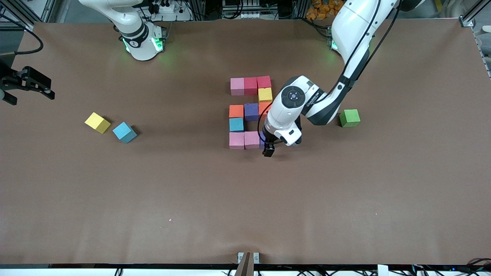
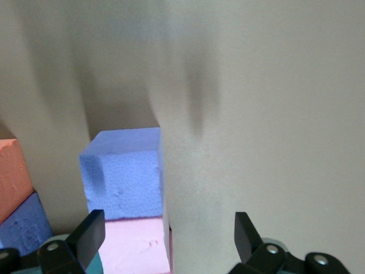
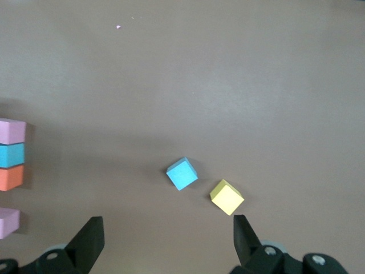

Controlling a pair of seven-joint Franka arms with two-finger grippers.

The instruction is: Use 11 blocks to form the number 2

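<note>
The blocks form the number 2 [image 1: 251,111] at mid-table. Its top row is pink [image 1: 237,86], red [image 1: 250,86] and another red [image 1: 264,81], with yellow [image 1: 265,94] under it. Below come orange, purple and orange, then light blue [image 1: 236,124]. The bottom row is two pink cubes [image 1: 252,139] and a purple cube [image 2: 122,171]. My left gripper [image 1: 268,150] is open and empty over that purple end [image 2: 166,240]. My right gripper [image 1: 40,86] waits open at the right arm's end of the table [image 3: 166,240].
A loose yellow cube [image 1: 97,122] and a loose blue cube [image 1: 124,132] lie toward the right arm's end; both also show in the right wrist view [image 3: 227,197] [image 3: 182,173]. A green cube [image 1: 349,117] lies beside the left arm's forearm.
</note>
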